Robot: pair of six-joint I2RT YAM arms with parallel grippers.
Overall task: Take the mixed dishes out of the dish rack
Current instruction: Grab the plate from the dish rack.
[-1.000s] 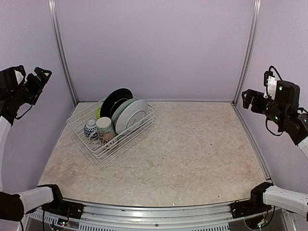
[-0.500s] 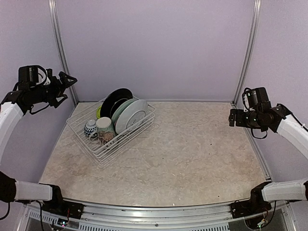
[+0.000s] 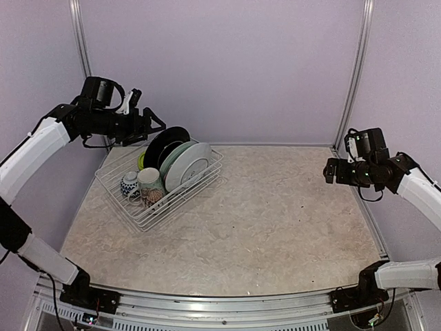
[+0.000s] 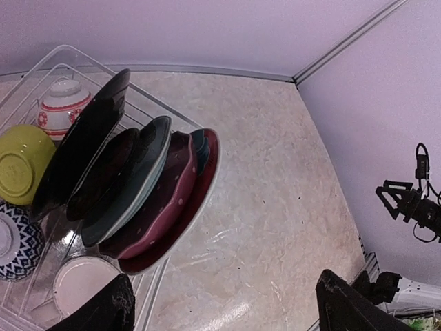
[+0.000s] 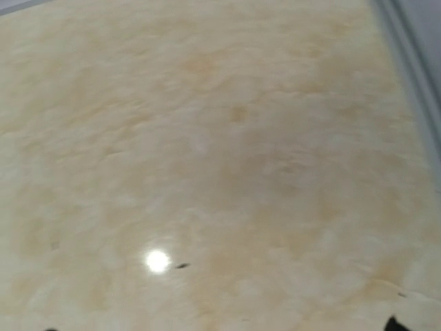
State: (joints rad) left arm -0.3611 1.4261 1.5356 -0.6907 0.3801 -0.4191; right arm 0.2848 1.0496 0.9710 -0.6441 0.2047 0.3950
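The dish rack (image 3: 180, 201), a white wire basket, sits at the table's back left. Several plates stand on edge in it: a black plate (image 3: 165, 145) at the back and a white plate (image 3: 189, 165) in front. A mug (image 3: 149, 181), a blue-white bowl (image 3: 129, 183) and a lime green bowl (image 3: 141, 160) lie beside them. The left wrist view adds a pink dotted plate (image 4: 162, 203) and a red-white bowl (image 4: 62, 107). My left gripper (image 3: 153, 121) hovers open above the rack's back, holding nothing. My right gripper (image 3: 329, 171) hangs open over the table's right side, far from the rack.
Lilac walls with metal corner posts (image 3: 353, 76) close in the beige table (image 3: 275, 221). The rack's rim (image 4: 41, 61) lies near the left wall. Only bare tabletop (image 5: 220, 152) shows in the right wrist view.
My left arm swung in from the left wall to above the rack's back plates. My right arm came down and inward, and is still moving.
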